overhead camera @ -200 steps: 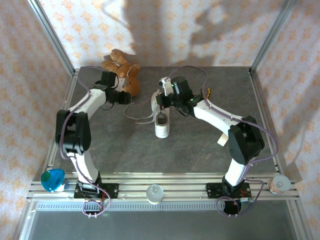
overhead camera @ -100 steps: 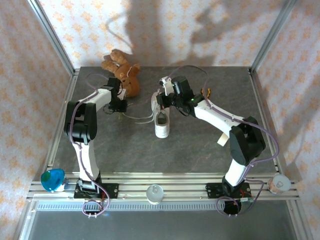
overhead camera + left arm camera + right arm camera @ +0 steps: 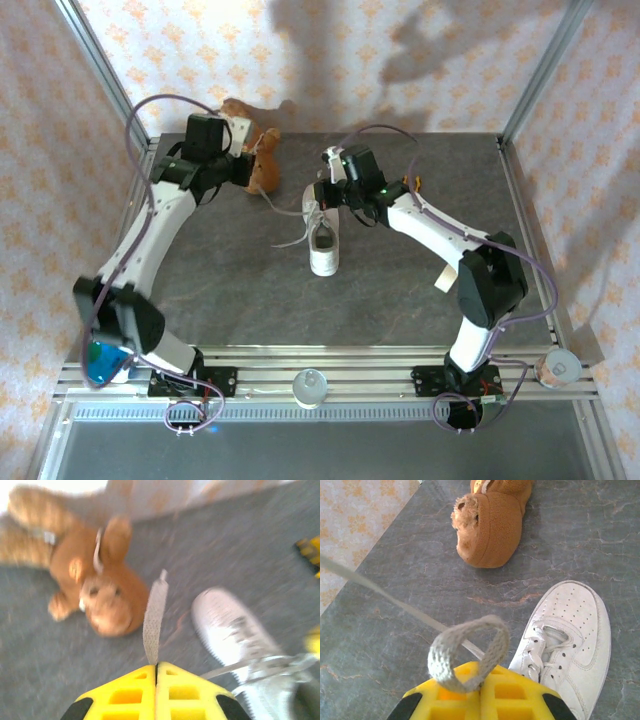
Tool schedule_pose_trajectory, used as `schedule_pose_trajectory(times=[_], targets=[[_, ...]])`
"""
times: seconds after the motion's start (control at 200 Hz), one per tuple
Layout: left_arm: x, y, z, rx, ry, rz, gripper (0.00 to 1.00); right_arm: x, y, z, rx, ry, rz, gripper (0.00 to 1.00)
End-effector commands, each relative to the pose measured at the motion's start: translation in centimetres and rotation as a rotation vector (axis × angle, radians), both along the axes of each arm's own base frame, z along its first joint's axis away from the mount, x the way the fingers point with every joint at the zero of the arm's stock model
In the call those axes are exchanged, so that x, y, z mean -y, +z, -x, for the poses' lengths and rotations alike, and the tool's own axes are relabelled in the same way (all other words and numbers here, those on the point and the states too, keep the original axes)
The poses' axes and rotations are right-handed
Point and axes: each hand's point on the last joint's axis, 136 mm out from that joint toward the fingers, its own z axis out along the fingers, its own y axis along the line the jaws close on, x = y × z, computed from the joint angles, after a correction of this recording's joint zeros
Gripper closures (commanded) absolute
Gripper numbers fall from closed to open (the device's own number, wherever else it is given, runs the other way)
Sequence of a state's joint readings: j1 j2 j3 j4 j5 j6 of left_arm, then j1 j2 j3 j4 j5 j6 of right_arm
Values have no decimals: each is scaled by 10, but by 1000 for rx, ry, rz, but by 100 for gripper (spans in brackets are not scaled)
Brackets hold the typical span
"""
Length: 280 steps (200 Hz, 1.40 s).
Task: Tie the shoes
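White sneaker (image 3: 323, 248) sits mid-table, long axis 12-to-6 in the top view. Left gripper (image 3: 156, 672) is pressed together, pinching a flat lace end (image 3: 154, 615) and sits out at 10 o'clock from the sneaker, beside the teddy bear (image 3: 262, 165). Right gripper (image 3: 481, 682) pinches a lace loop (image 3: 465, 628) right over the sneaker's 12 o'clock end, so it's the nearer arm. The next pull probably needs both strands crossed.
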<state>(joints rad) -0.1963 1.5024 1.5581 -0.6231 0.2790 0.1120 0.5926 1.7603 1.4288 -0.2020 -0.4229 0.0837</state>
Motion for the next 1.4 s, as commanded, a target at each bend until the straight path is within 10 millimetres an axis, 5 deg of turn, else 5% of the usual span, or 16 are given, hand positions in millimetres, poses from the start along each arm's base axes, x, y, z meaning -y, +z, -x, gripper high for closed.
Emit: schedule_pose_trajectory(times=[0.0, 0.14, 0.335, 0.576, 0.776, 0.816, 0.881, 0.966, 1.266, 1.396], targets=[[24, 14, 18, 52, -82, -56, 100, 1, 14, -11, -20, -50, -38, 100], [62, 23, 47, 128, -183, -46, 100, 1, 16, -15, -53, -56, -63, 100], [142, 30, 91, 313, -449, -24, 100, -1, 12, -20, -109, -39, -99, 100], [228, 9, 117, 413, -744, -99, 100, -5, 10, -26, -151, -8, -138, 100], [273, -27, 122, 445, -918, -164, 100, -11, 11, -23, -161, 50, -152, 100], [275, -36, 117, 419, -919, -183, 91, -11, 12, -22, -159, 60, -152, 100], [275, -42, 107, 403, -877, -201, 62, -11, 11, -20, -157, 69, -144, 100], [270, -38, 105, 428, -845, -203, 48, -9, 10, -17, -150, 85, -129, 100], [219, -12, 105, 477, -671, -166, 31, -5, 13, -15, -103, 95, -102, 100], [172, 1, 83, 436, -459, -24, 33, -7, 19, -13, -81, 118, -112, 100]])
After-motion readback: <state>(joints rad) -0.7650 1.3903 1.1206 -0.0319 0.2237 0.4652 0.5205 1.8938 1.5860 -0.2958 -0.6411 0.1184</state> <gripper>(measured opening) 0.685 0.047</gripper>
